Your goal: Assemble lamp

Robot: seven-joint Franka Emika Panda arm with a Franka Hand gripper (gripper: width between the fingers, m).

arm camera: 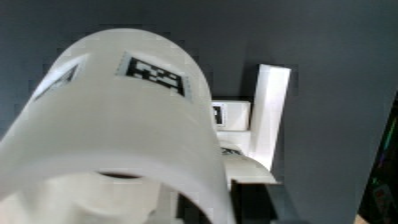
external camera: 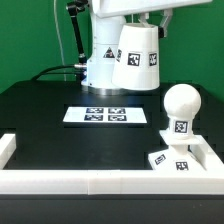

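We observe the shade (external camera: 137, 57) held aloft above the black table (external camera: 45, 110), in the upper middle of the exterior view, with its wider end downward and a square tag facing the camera. The arm (external camera: 105, 45) stands directly behind it. The claw itself is visible above the shade at the frame edge, its fingers closed on the shade's upper rim, and the shade hangs clear of the table with nothing else supporting it. In the wrist view the shade (arm camera: 125, 130) fills most of the picture, seen along its length, with a tag on its curved wall. The bulb (external camera: 181, 108) stands upright on the base (external camera: 182, 160) at the exterior view's lower right, its round head uppermost and a tag on its stem. The base rests flat in the corner formed by the white rail (external camera: 90, 181) along the near table edge. The marker board (external camera: 106, 115) lies flat on the table, between the arm and the rail, well apart from the base.
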